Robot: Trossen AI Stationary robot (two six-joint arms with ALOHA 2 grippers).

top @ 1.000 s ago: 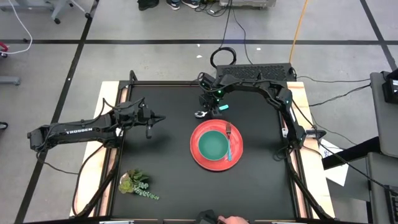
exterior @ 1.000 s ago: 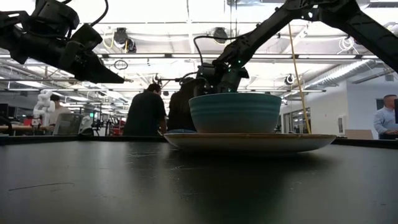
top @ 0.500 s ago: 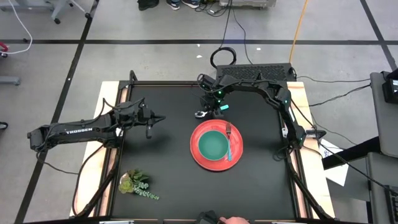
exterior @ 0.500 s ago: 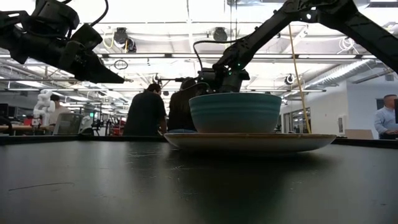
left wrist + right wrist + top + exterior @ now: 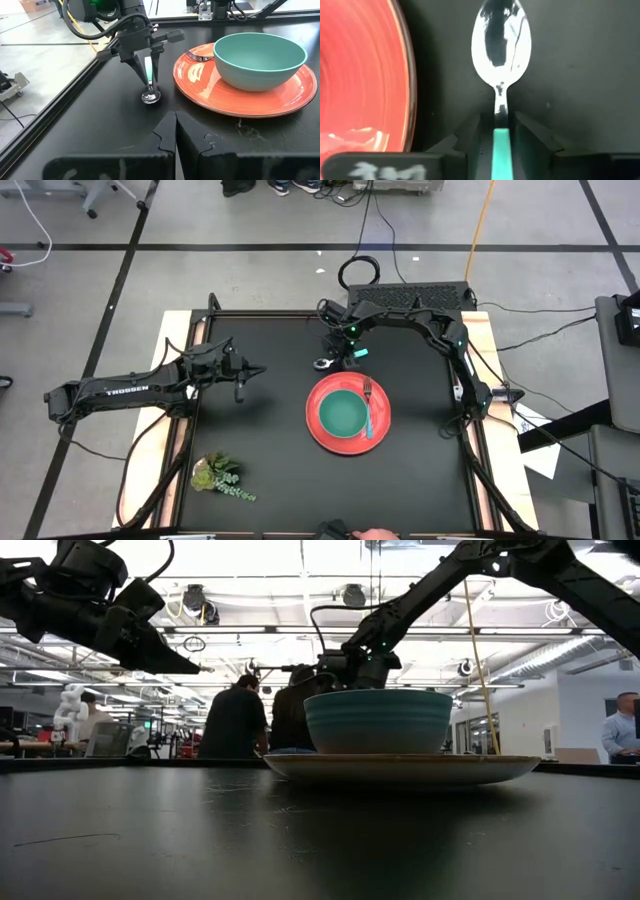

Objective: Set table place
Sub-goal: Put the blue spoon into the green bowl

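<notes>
right end effector [image 5: 148, 75]: clamped on the teal handle of the spoon [image 5: 150, 93], bowl end down and touching the table [image 5: 100, 115], judged ready to lay it just beside the plate
plate [image 5: 325, 430]: mid-table, toward the right edge, carrying bowl [image 5: 343, 414] and fork [image 5: 369, 406]
left end effector [image 5: 240, 376]: fingers together, waiting above the left half
sprig [image 5: 218, 476]: near the left front corner, out of the setting
</notes>
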